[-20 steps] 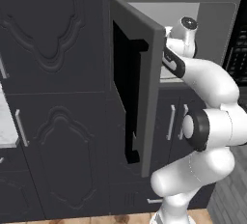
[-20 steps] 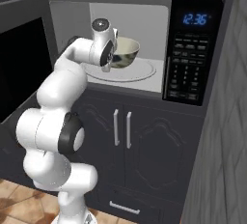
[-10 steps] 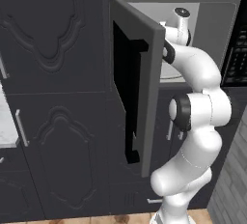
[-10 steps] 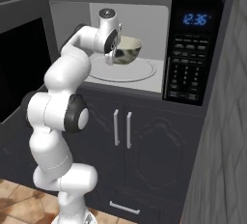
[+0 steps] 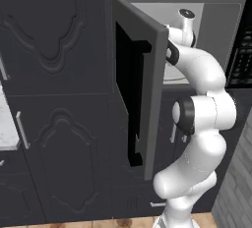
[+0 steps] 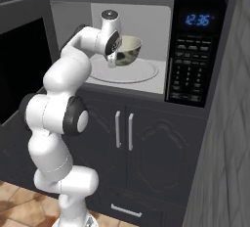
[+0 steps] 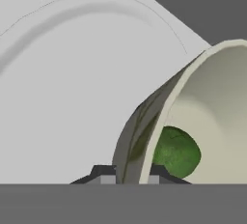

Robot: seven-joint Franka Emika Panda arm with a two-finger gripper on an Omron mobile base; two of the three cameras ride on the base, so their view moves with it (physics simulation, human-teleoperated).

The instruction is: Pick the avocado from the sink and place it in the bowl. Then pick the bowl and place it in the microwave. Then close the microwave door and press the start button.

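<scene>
Bowl with avocado inside microwave; door open.

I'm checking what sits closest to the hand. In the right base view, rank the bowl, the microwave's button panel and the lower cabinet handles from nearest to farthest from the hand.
1. The bowl: gripped at its rim by the hand, inside the microwave.
2. The button panel: to the right, at the microwave's front.
3. The cabinet handles: below, on the lower doors.

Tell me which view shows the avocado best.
The hand view: the avocado sits green and large inside the bowl, close to the camera. In the right base view the bowl's wall hides it; in the left base view the microwave door blocks it.
</scene>
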